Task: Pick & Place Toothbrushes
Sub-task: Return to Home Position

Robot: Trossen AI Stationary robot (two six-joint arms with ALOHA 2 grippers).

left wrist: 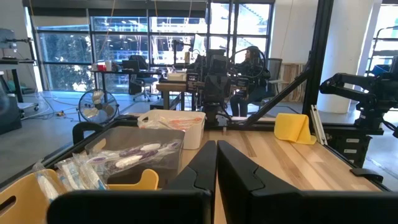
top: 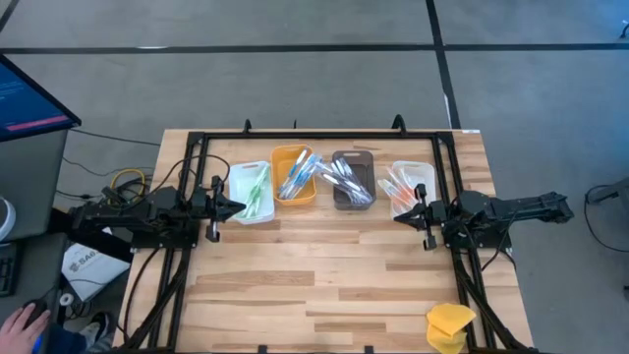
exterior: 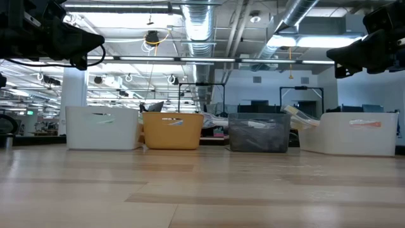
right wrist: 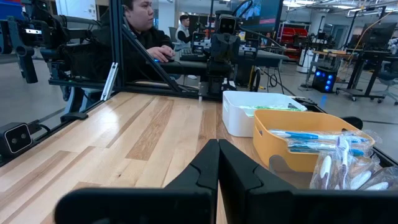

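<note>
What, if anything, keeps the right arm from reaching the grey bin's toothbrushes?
Likely yes: the right tool, shut, hangs raised near the right white bin next to the grey bin, whose toothbrushes lie uncovered.

toothbrushes (top: 297,177) lie bundled by colour inside the four bins (top: 244,168).

Illumination: bright, even, from overhead; ceiling strip lamps (exterior: 120,7) glared white in the low view. Table (top: 324,280): uniformly lit, shadows on it faint and soft. Left arm (exterior: 44,31) and right arm (exterior: 373,47): showed as dark silhouettes against the bright room. Windows (left wrist: 62,50): daylight beyond, pale; left gripper (left wrist: 216,149) lay in shade in the left wrist view.
</note>
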